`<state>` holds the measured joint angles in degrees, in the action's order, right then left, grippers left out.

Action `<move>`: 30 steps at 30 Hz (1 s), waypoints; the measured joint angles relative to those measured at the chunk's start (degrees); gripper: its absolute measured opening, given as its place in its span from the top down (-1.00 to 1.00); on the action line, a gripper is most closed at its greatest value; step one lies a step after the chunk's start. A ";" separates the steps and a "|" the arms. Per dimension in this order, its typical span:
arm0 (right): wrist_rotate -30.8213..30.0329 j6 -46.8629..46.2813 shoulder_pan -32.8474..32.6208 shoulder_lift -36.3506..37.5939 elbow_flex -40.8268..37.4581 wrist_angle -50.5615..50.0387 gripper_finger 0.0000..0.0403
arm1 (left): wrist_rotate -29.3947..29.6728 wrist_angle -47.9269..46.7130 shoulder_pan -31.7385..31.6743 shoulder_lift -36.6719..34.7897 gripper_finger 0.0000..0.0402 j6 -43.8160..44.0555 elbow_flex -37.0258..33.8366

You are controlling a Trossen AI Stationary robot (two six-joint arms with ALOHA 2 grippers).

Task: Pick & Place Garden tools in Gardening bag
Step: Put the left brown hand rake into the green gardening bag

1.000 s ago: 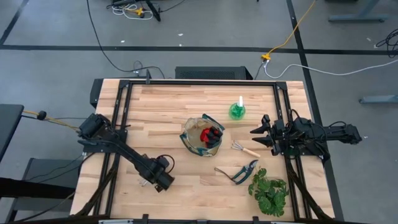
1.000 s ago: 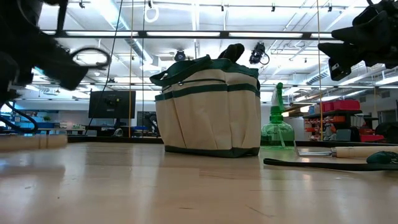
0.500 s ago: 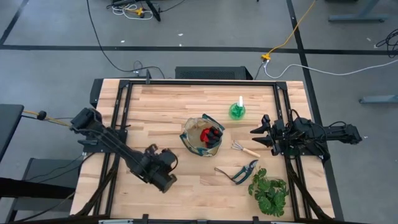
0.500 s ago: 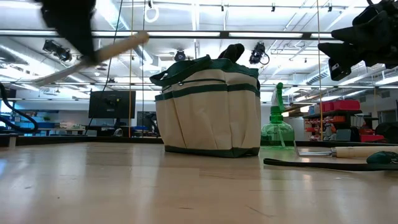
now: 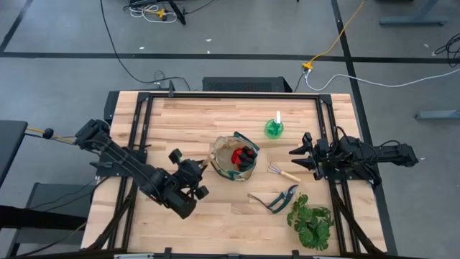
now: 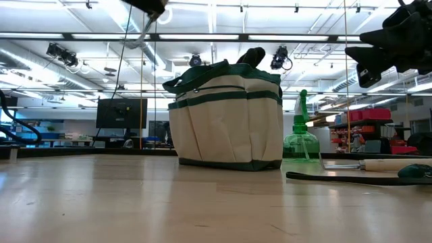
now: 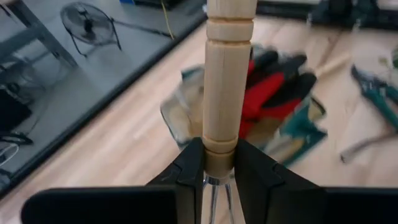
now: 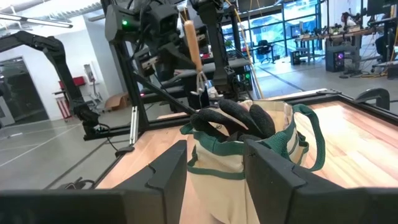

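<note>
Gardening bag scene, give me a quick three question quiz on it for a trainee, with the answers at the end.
1. True or false: the left gripper holds a wooden-handled rake.
2. Which is already in the bag? A) shears B) red gloves C) spray bottle
3. Fill in: the shears lie on the table beside the leafy ____.

Key
1. True; its jaws clamp the handle, near the bag.
2. B; the gloves show inside. The bottle stands on the table.
3. Plant.

Left gripper (image 5: 199, 175) — rake (image 7: 227, 81) — nearer bag (image 5: 233, 160)
</note>
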<state>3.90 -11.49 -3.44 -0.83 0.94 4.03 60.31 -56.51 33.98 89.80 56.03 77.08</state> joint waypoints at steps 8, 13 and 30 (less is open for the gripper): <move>0.07 0.17 0.01 0.01 -0.01 -0.19 0.21 | 4.40 5.48 -5.17 0.20 0.66 -8.11 0.00; 0.15 0.17 0.02 0.01 0.00 -0.42 0.21 | 0.70 8.50 -9.26 0.20 0.66 -11.86 -1.12; 0.15 0.00 0.02 0.01 -0.01 -1.82 0.21 | -23.78 41.45 -25.84 -1.42 0.66 -42.79 -6.44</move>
<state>4.05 -11.49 -3.42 -0.82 0.93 2.22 36.53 -15.06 8.14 88.38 13.23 70.64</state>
